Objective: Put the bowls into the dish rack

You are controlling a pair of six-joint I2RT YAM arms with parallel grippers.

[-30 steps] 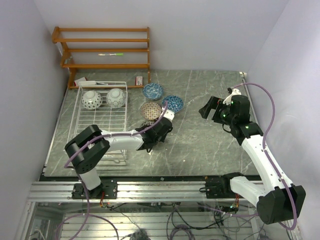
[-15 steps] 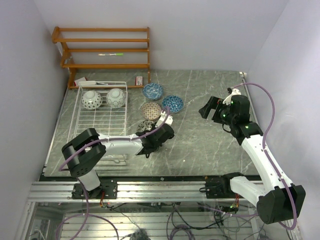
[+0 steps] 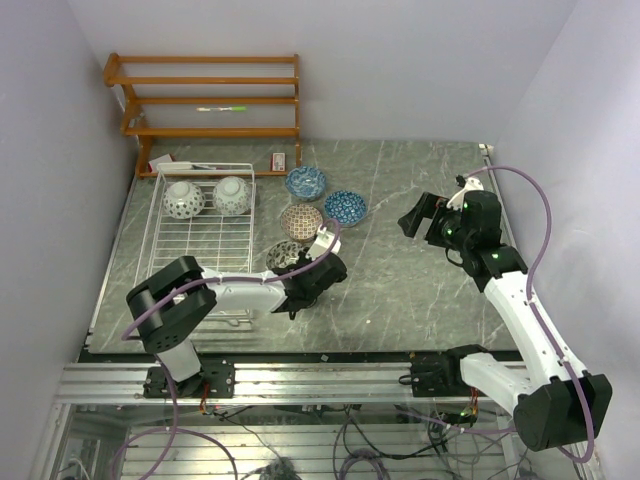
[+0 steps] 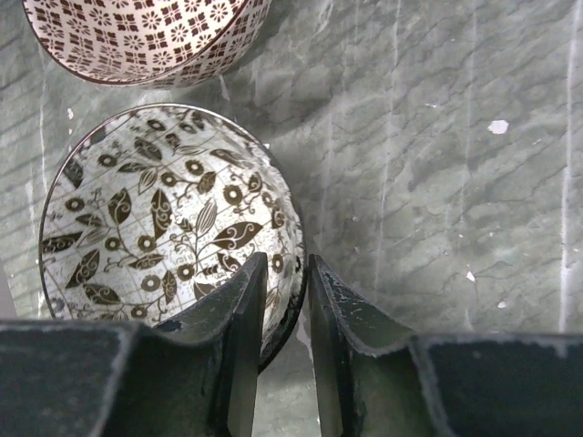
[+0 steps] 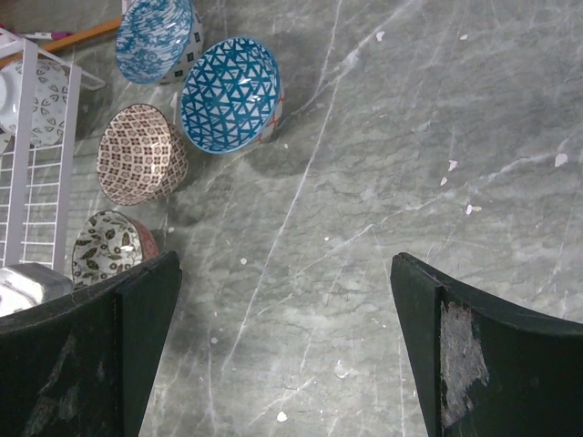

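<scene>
your left arm (image 3: pixel 240 290) lies low and outstretched over the table (image 3: pixel 400 300), left gripper (image 4: pixel 285 273) part open astride the dark grey bowl's rim. your right gripper (image 5: pixel 284 269) hangs raised, jaws spread wide.

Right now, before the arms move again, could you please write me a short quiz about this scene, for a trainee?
1. How many bowls rest in the dish rack? A: one. B: two. C: four.
2. True or false: the right pincer stands open and holds nothing.
3. Which bowl has its rim between the left pincer's open fingers?

Key: 1 B. 2 true. 3 the dark grey bowl with the leaf pattern inside.
</scene>
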